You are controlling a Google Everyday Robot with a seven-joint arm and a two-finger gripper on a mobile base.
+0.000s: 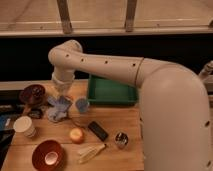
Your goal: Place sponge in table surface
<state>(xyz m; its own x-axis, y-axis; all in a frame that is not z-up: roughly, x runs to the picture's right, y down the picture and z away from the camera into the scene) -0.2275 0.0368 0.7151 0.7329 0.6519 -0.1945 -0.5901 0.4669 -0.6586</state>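
Note:
My gripper [59, 94] hangs from the white arm over the left part of the wooden table [125, 122], well above its surface. It is between a dark red bowl [32, 94] and a small blue cup [81, 104]. A pale bluish shape sits at the gripper's tip. I cannot tell whether this is the sponge or part of the gripper. No separate sponge shows elsewhere on the table.
A green tray [111, 91] stands at the back middle. A white cup [24, 126], an orange fruit [76, 135], a black bar [97, 130], a small metal can [120, 139], a red bowl [48, 155] and a pale long item [92, 151] lie in front.

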